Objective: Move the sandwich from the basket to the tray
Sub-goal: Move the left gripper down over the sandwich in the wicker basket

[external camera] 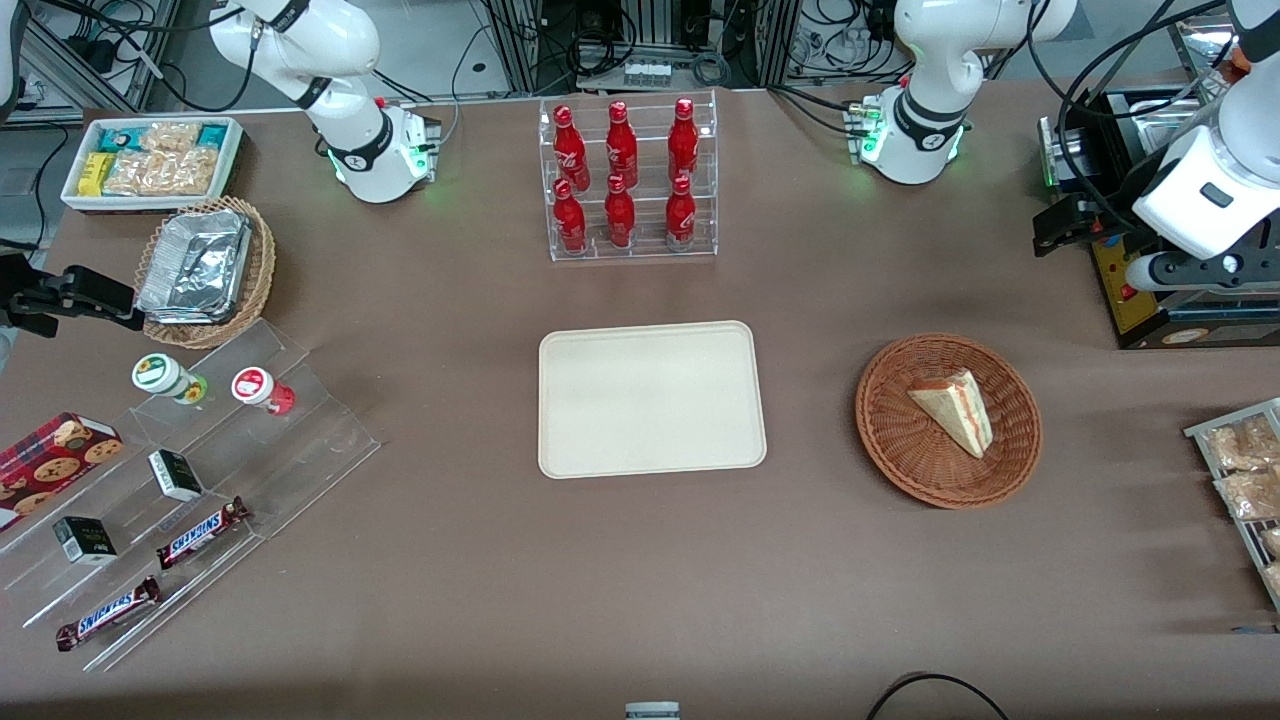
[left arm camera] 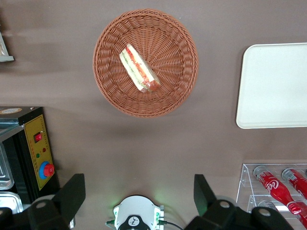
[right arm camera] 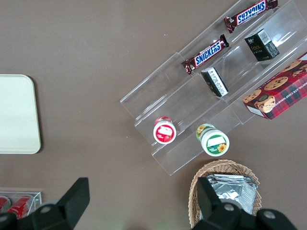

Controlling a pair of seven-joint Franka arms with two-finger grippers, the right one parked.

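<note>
The sandwich (external camera: 955, 408) (left arm camera: 139, 68), a pale wedge with red and green filling, lies on its side in the reddish-brown wicker basket (external camera: 890, 440) (left arm camera: 177, 91). The cream tray (external camera: 650, 400) (left arm camera: 273, 86) lies flat and bare beside the basket, toward the parked arm's end. My left gripper (external camera: 1047, 235) (left arm camera: 136, 191) hangs high over the table, farther from the front camera than the basket and nearer the working arm's end. It is open wide, and its black fingers (left arm camera: 72, 194) hold nothing and touch nothing.
A clear rack of red bottles (external camera: 630, 180) (left arm camera: 280, 184) stands farther back than the tray. A black control box with a red button (external camera: 1130, 290) (left arm camera: 38, 153) sits below the gripper. A wire rack of snack packets (external camera: 1245, 470) lies at the table's edge. The working arm's base (external camera: 915, 130) stands farther back than the basket.
</note>
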